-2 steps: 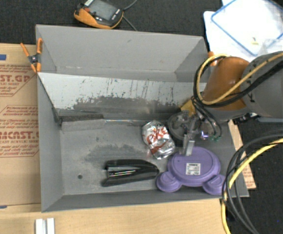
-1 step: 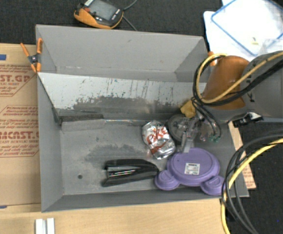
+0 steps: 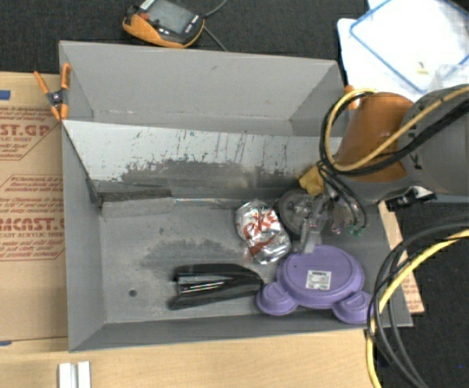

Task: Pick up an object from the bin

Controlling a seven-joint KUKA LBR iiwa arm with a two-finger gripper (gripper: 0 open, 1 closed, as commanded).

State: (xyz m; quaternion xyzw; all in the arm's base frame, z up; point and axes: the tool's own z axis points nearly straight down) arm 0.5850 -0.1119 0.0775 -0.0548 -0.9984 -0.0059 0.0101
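Bin (image 3: 81,241) contents. Purple lid (image 3: 315,280): flat, labelled. Foil ball (image 3: 260,231): just beyond lid's far left edge. Stapler (image 3: 214,285), black: just left of lid. Jaws: just beyond lid's far edge, right of ball; spread or pressed together, cannot tell.

I work in the crowded right end of the grey bin (image 3: 125,241). A crumpled silver-and-red wrapper (image 3: 259,231) sits just beside my gripper (image 3: 315,219) on the view's left. A purple round-eared lid (image 3: 315,280) blocks the front corner. A black stapler (image 3: 214,285) lies along the front wall, its end at the purple lid (touching or not, I cannot tell). The floor is bare at the view's left and along the back wall.
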